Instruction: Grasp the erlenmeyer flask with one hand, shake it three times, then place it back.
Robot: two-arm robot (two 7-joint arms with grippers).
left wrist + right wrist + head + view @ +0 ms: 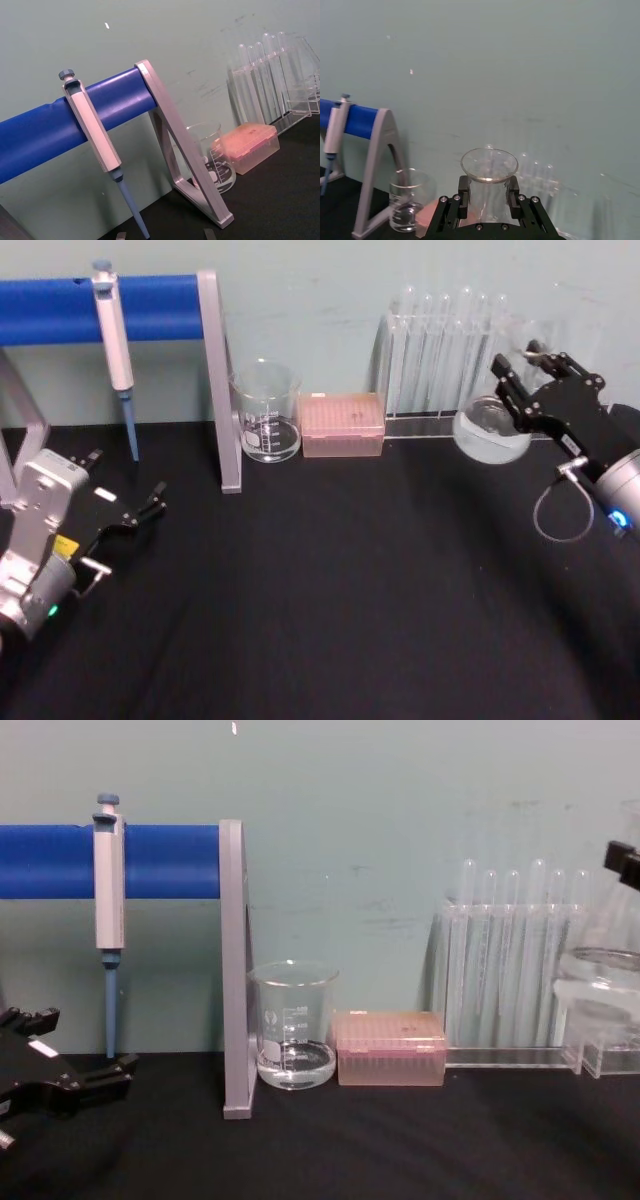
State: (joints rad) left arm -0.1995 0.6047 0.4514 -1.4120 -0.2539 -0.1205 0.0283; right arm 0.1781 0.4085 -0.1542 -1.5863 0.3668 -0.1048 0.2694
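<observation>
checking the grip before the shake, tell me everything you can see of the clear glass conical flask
The clear glass erlenmeyer flask has a wide base, narrow neck and flared open rim, with a little clear liquid in the base. The black right gripper is shut on its neck just under the rim. It seems held above the black table, before the test tube rack.

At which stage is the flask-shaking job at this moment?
Done: the grasp. The right gripper is closed on the neck of the erlenmeyer flask, which looks raised off the table and tilted. In hand: the lifting or shaking; how many shakes were made cannot be seen. Left: placing it back. The left gripper rests parked near the table's left edge.
</observation>
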